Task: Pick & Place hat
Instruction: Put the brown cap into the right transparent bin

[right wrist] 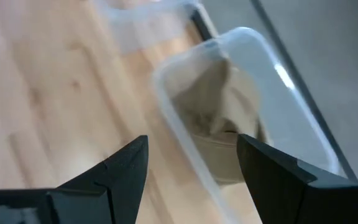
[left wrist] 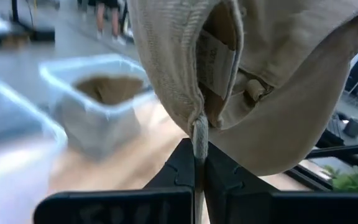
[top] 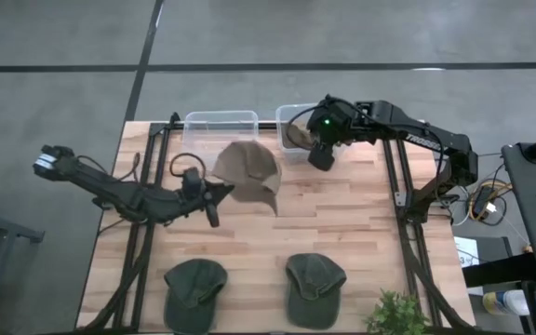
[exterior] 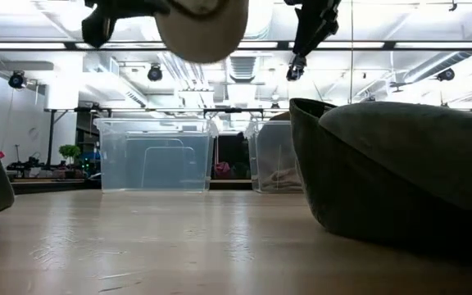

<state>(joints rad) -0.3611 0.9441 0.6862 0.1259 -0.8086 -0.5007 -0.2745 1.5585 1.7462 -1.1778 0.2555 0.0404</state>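
A tan hat [top: 247, 170] is held in the air by my left gripper [top: 216, 197], which is shut on it over the table's middle. In the low view the tan hat [exterior: 203, 24] shows high above the tabletop. My right gripper [top: 322, 154] is open and hovers at the near side of the right clear bin [top: 285, 119], touching nothing. In the right wrist view that bin [right wrist: 272, 68] holds another tan hat [right wrist: 219, 118], beyond the open gripper [right wrist: 194, 168]. The left clear bin [top: 220, 119] stands beside it at the far edge. My left gripper [left wrist: 199, 155] pinches the tan hat's lower edge [left wrist: 199, 127] between its two fingers, at a seam beside the back opening and strap. The fingers reach it from the table's left. The hat is lifted clear of the table, its crown beyond the fingers.
Two green hats [top: 194, 287] [top: 313, 287] lie near the table's near edge; one green hat [exterior: 400, 172] fills the right of the low view. A plant [top: 398, 316] stands at the near right corner. Bare wood [top: 342, 223] lies between the bins and the green hats.
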